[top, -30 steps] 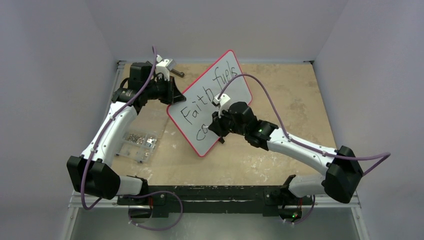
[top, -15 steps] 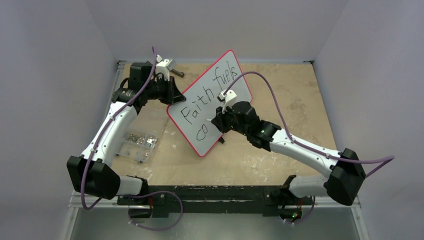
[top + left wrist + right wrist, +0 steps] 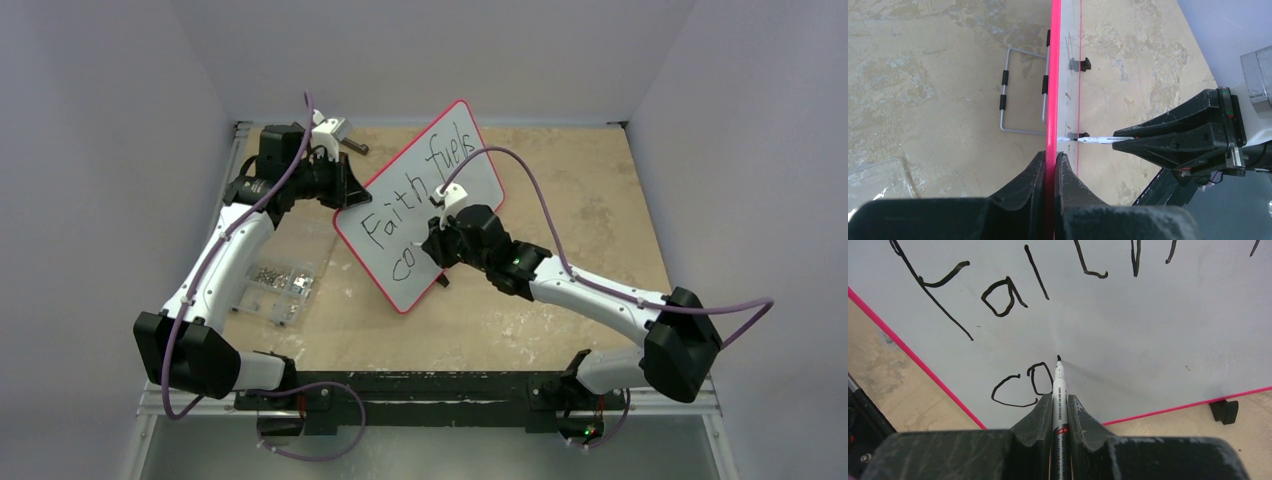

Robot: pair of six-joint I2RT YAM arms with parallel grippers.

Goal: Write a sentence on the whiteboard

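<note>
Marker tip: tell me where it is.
Right wrist view: the marker, shut in the right gripper, has its tip on the whiteboard just right of the written "co".

**Twin arms: white shells, black joints, purple cables**

Left arm point(image 3: 225, 265) & right arm point(image 3: 590, 295) are the same build. Smooth white link covers, w/ bulky black shoulder housing point(image 3: 185, 350) on each. Wrist sections are black.

Left hand point(image 3: 1050, 156) & right hand point(image 3: 1060, 399) are matte black plastic. Each has two wedge-shaped fingers narrowing to the tips, lightly scuffed. Seen side-on, the right hand has a silver strip point(image 3: 1230, 107) at its back w/ small red & green marks.

White camera bracket point(image 3: 450, 200) on each wrist. Purple cable point(image 3: 540, 200) runs along each arm, fixed to the white covers. Green LED point(image 3: 519, 262) lit on the right forearm. Bases are black, on a dark rail point(image 3: 430, 385).
</note>
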